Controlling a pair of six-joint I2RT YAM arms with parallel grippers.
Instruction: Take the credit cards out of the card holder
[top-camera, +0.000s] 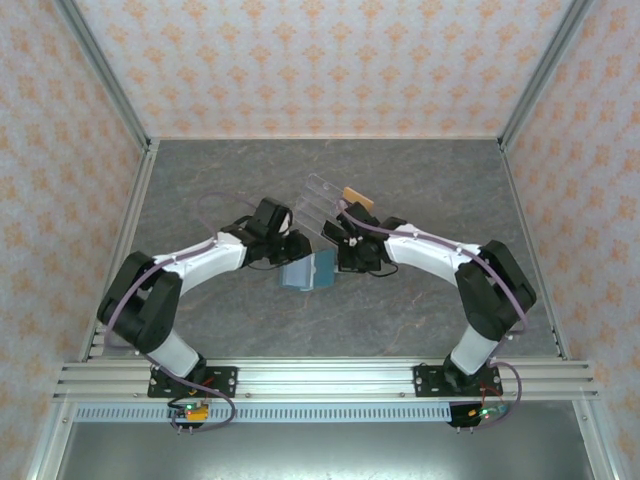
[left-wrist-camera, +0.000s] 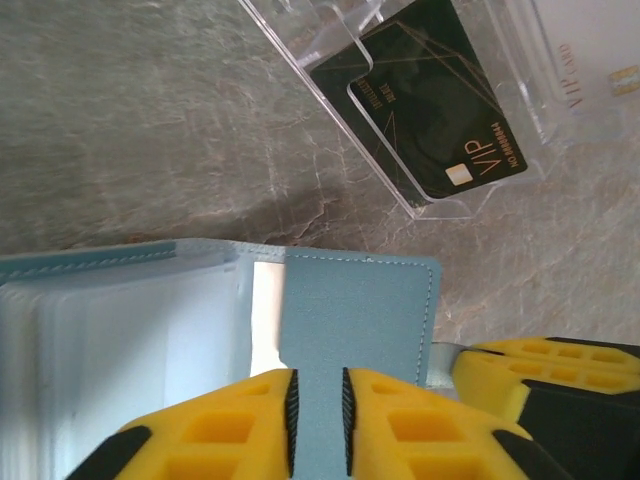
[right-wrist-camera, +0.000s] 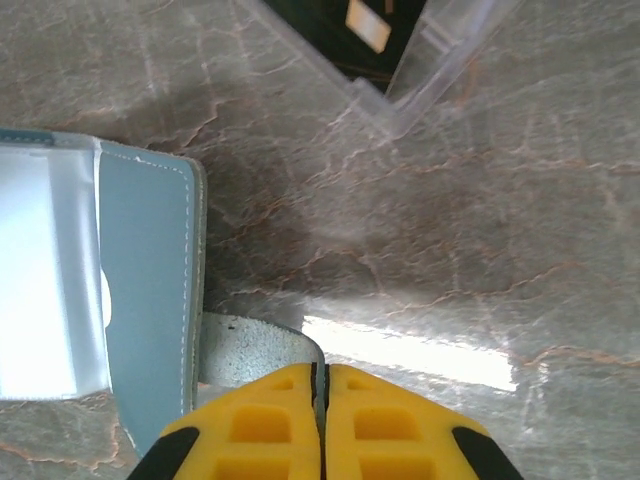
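From above, the two arms meet at the middle of the bench. The teal card holder lies open there, between the left gripper and the right gripper. A clear stand sits just on their far side, with a tan card at its right end. In the left wrist view the left gripper is still open above the holder's teal flap. The holder's frosted sleeves spread off to one side, and a black card rests in the stand beyond. In the right wrist view the right gripper has its fingers pressed together just beside the flap, at the edge of a pale grey sheet that juts from under the holder. I cannot tell whether it pinches that sheet. The left gripper has no hold yet, and this looks like the weak point. If it takes only a narrow strip of soft flap, a tug from the right side could slide the flap out or drag the whole holder along. The flap could also fold instead of staying flat. The two grippers work almost against each other and could bump. With the stand so near, a wide swing could also knock it and spill the black card.
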